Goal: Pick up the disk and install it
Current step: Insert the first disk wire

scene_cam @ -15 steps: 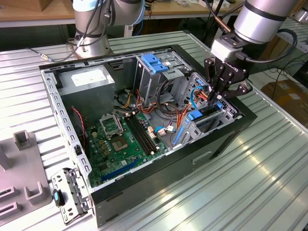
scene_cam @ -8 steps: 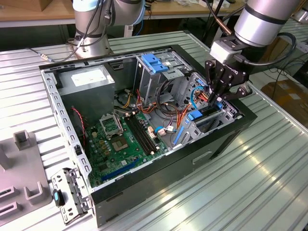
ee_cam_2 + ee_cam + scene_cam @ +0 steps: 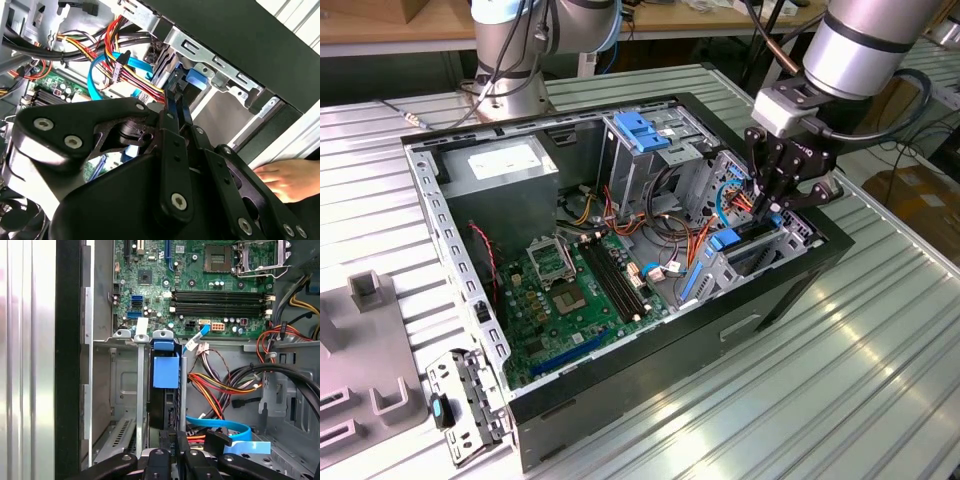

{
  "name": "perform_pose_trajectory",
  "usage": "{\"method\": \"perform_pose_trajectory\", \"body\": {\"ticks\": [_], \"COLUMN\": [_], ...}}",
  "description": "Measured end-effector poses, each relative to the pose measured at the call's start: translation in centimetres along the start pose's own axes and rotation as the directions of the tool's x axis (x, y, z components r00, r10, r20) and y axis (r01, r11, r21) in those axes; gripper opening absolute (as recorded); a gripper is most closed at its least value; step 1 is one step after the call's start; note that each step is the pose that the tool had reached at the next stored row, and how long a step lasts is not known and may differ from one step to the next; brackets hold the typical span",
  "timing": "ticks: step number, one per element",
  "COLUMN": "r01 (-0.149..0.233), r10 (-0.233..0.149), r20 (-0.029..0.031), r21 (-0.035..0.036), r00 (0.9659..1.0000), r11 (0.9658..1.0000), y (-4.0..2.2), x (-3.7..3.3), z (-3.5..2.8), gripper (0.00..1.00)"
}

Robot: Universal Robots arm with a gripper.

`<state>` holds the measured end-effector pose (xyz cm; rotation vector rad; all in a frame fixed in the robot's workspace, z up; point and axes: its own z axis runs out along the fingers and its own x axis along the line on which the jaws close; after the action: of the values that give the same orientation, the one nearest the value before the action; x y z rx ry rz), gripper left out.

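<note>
Blue-railed disk [image 3: 165, 371] (seated edgewise) in drive bay [image 3: 125, 390]

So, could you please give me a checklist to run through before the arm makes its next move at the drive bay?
1. Disk in the slot: ok. It stands on edge between the bay walls.
2. Disk fully seated: cannot tell; its far end is hidden.
3. Hand lined up with the disk: ok. It sits directly over the disk's edge.
4. Wires and blue cable away from the slot: ok. They lie beside the bay, not across it.
5. People away from the case: not ok. A person's hand rests by the case's outer wall.
</note>
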<state>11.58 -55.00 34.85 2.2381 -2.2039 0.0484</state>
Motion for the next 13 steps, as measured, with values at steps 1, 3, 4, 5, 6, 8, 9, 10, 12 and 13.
{"method": "perform_pose_trajectory", "body": {"ticks": [1, 3, 4, 5, 6, 8, 9, 10, 12, 13], "r01": [-0.008, -0.016, -0.017, -0.017, -0.017, -0.017, -0.017, -0.018, -0.019, -0.020], "r10": [0.008, 0.016, 0.017, 0.017, 0.017, 0.017, 0.017, 0.018, 0.019, 0.020], "r20": [-0.0002, -0.0004, -0.0003, -0.0003, -0.0002, -0.0003, -0.0002, -0.0002, -0.0004, -0.0005], "r21": [-0.0002, -0.0004, -0.0004, -0.0004, -0.0004, -0.0005, -0.0005, -0.0005, -0.0005, -0.0005], "r00": [1.0000, 0.9999, 0.9999, 0.9999, 0.9999, 0.9999, 0.9998, 0.9998, 0.9998, 0.9998], "r11": [1.0000, 0.9999, 0.9999, 0.9999, 0.9999, 0.9999, 0.9998, 0.9998, 0.9998, 0.9998], "y": [0.00, 0.01, 0.01, 0.01, 0.01, 0.02, 0.02, 0.02, 0.02, 0.02], "x": [0.00, 0.00, 0.00, 0.00, 0.00, 0.00, 0.00, 0.00, 0.00, 0.00], "z": [0.01, 0.01, 0.01, 0.02, 0.03, 0.07, 0.10, 0.14, 0.18, 0.19], "gripper": [0.17, 0.17, 0.17, 0.17, 0.17, 0.17, 0.17, 0.17, 0.17, 0.17]}}
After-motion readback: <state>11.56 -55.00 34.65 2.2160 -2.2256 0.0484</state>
